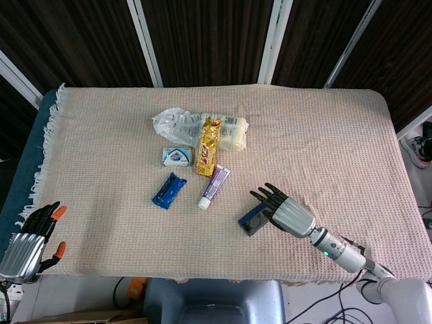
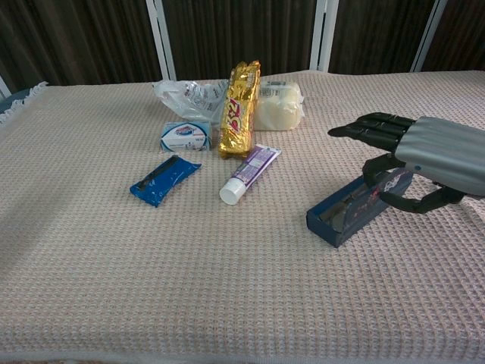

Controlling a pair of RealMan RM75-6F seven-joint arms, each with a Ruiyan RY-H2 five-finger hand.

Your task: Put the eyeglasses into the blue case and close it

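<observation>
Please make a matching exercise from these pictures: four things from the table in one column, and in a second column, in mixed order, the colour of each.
Things:
1. snack bag
2. toothpaste tube
3. case under the right robot hand
4. flat wrapper at the left of the group

Colours:
A. bright blue with a black strip
B. gold
C. dark blue
D. purple and white

Pairs: 1-B, 2-D, 3-C, 4-A

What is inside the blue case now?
The chest view shows the eyeglasses inside the blue case, partly visible through the narrow opening. The right hand reaches over the case and covers the rest.
</observation>
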